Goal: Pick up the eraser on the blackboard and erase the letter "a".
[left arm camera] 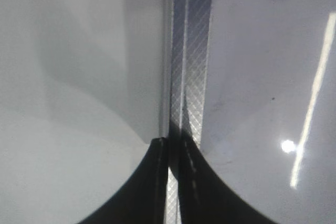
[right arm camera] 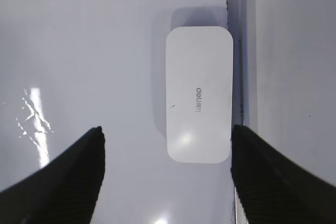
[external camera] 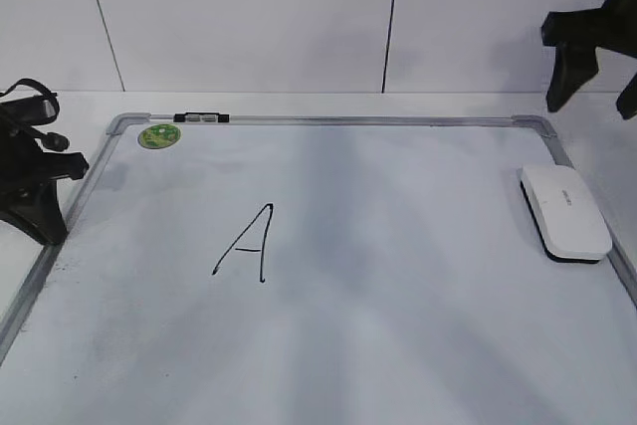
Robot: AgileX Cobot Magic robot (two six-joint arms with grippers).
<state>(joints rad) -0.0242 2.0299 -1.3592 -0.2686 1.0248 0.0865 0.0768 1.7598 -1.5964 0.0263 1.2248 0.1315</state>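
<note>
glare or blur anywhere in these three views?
Exterior: soft grey smudging on the blackboard, no hotspots. Left wrist: bright streak and spot right of the frame; shut left pincer blurred. Right wrist: glare patches lower left, faint sheen on the eraser.

White rounded-rectangular plastic eraser [right arm camera: 199,94]: small grey "deli" logo on its top face, letters turned sideways in the right wrist view. Large white blackboard with silver-grey metal frame [external camera: 328,120]: one handwritten black marker capital "A" [external camera: 246,243], left of centre. Round green sticker [external camera: 159,135] in the board's corner: print too small to read.
</note>
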